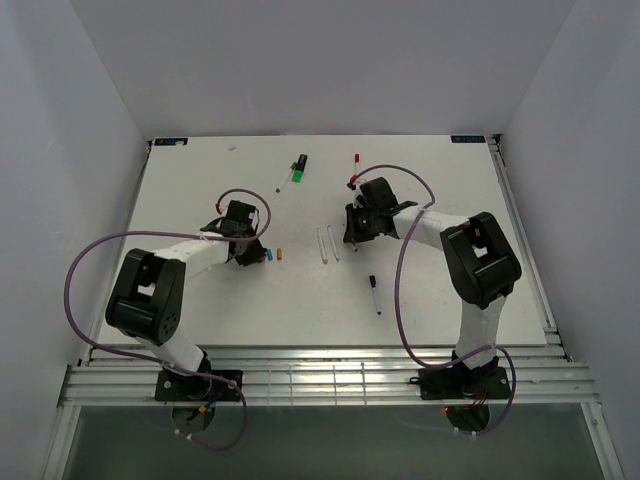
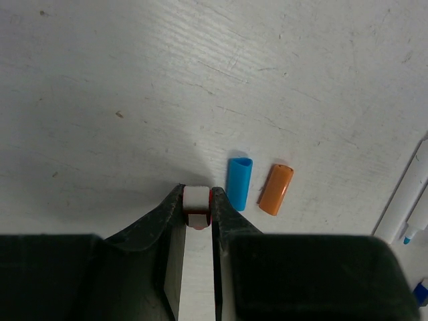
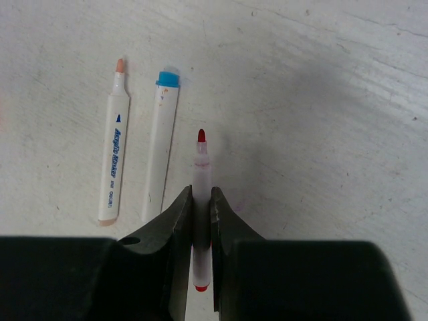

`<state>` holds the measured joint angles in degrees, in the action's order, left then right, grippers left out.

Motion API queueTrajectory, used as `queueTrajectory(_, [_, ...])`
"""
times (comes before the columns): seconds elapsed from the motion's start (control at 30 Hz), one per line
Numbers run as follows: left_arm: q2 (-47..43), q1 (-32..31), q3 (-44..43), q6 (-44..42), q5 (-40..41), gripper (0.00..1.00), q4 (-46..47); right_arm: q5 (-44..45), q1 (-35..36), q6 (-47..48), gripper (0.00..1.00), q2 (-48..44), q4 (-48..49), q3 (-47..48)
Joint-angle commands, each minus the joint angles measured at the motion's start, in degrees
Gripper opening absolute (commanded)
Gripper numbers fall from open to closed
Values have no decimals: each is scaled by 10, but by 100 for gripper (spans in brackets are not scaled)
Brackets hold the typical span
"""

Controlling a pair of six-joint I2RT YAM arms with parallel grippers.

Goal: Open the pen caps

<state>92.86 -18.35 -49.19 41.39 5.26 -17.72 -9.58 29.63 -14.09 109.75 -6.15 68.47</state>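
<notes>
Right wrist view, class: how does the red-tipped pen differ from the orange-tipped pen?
The red-tipped pen is clamped in the right gripper; the orange-tipped pen lies free on the table. The red-tipped pen's tip is deep red, the orange-tipped pen's pale orange. Blue lettering shows on the orange-tipped pen, none on the red-tipped pen. Both are white and uncapped.

Two claws: left claw [image 2: 198, 204], right claw [image 3: 201, 197]. Three caps: blue cap [image 2: 239, 183], orange cap [image 2: 276, 189], red cap [image 2: 197, 198]. Three uncapped pens: orange-tipped pen [image 3: 114, 144], blue-ended pen [image 3: 160, 147], red-tipped pen [image 3: 201, 167]. One black marker [image 1: 299, 167]
</notes>
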Motion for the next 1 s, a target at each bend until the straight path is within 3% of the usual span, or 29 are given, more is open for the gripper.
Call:
queueTrajectory(0.0, [5, 2, -3, 1, -2, 8, 18, -11, -6, 8, 8, 8, -5, 44])
queueTrajectory(0.63, [7, 4, 23, 14, -5, 38, 18, -26, -1, -6, 20, 39, -9, 55])
queueTrajectory(0.97, [-12, 4, 34, 16, 6, 48, 8, -30, 2, -15, 34, 50, 13, 28])
